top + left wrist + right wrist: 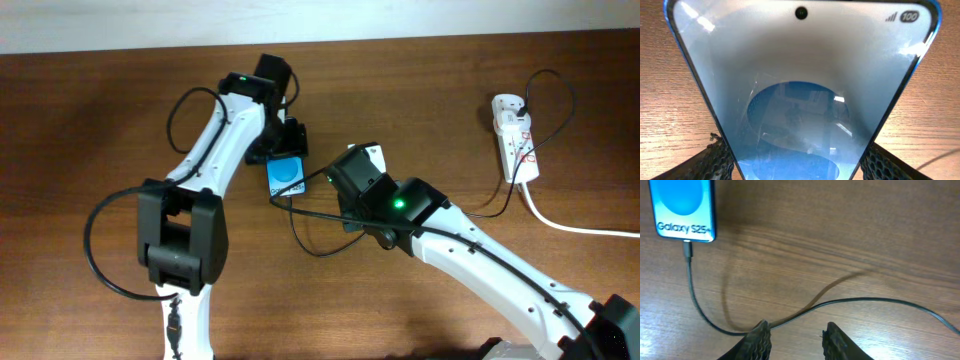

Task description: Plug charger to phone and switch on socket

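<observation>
The phone is held above the wooden table with its blue screen up. It fills the left wrist view, and its lower end shows in the right wrist view. My left gripper is shut on the phone's far end, one finger on each side edge. The charger's black cable has its connector tip seated in the phone's near edge. My right gripper is open and empty well above the table, with the cable running past its left finger. The socket lies far right.
The socket's thick white cord runs off the right edge. The charger cable loops over the table beneath my right arm toward the socket. The table's far edge meets a white wall.
</observation>
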You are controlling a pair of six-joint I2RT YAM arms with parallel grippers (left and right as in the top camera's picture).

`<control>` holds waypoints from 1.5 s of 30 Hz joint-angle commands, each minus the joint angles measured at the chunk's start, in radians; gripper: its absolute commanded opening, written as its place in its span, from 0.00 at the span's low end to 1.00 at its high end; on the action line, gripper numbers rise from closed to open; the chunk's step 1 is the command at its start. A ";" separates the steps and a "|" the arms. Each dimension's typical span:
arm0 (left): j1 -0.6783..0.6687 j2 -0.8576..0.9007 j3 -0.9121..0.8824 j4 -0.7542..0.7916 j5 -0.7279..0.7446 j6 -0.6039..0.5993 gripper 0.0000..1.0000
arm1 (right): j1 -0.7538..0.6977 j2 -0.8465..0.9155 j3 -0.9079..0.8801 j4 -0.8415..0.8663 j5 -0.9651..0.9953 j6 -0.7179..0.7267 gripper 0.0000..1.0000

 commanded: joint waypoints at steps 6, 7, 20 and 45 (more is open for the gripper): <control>-0.006 -0.003 0.003 -0.008 0.003 -0.044 0.50 | 0.159 0.060 -0.017 0.111 -0.104 0.109 0.69; -0.005 -0.003 0.003 -0.018 0.040 -0.043 0.50 | 0.167 0.075 -0.017 0.127 -0.104 0.138 0.69; -0.005 -0.003 0.003 -0.155 0.263 -0.044 0.51 | 0.219 0.214 -0.042 0.231 0.029 0.186 0.45; -0.005 -0.003 0.003 -0.178 0.303 -0.043 0.51 | 0.219 0.249 -0.042 0.237 -0.028 0.186 0.25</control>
